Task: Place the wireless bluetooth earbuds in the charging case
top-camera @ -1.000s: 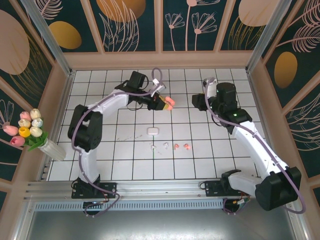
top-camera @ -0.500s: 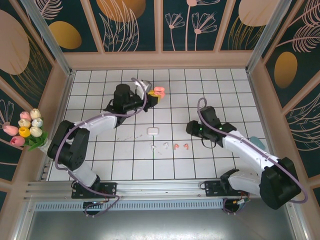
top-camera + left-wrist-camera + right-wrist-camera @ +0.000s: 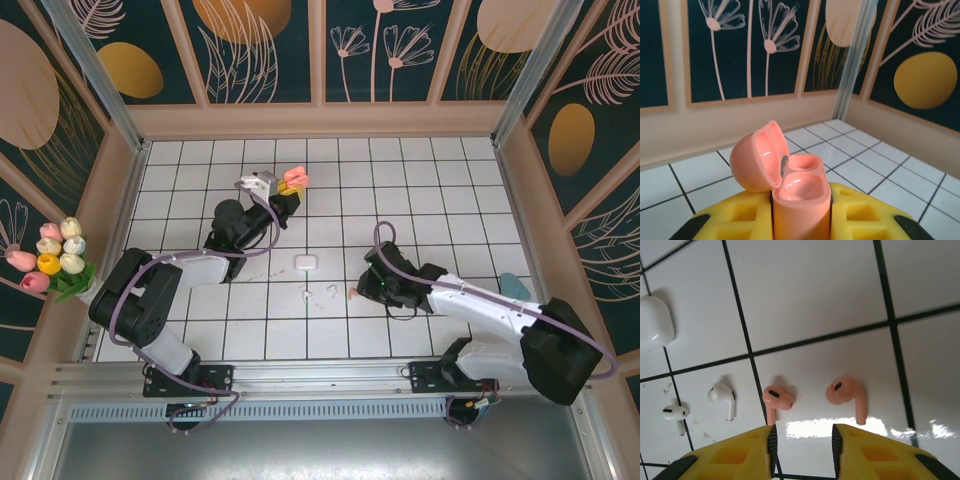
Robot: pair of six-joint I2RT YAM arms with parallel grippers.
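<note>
1. Your left gripper (image 3: pixel 801 212) is clenched on the salmon-pink charging case (image 3: pixel 790 175). Its lid is hinged open and both wells are bare. It hangs above the tiled table (image 3: pixel 450 180), toward the far edge and left of centre.
2. Your right gripper (image 3: pixel 803 440) is released, with nothing between its jaws. It sits low over the table's middle, just short of the two pink earbuds.
3. The first pink earbud (image 3: pixel 777 399) and the second pink earbud (image 3: pixel 845 392) lie flat and apart, stems pointing at your fingers.
4. The jaws straddle the bare tile between them. If you go straight down, a fingertip could clip a stem and flick it across the glossy tile.
5. Pinch the rounded head and it may squirt out.
6. A white earbud (image 3: pixel 722 397) lies near the first pink one, so drifting that way risks taking the wrong colour.
7. The case is well apart from the earbuds. A skewed approach could knock its lid shut.
</note>
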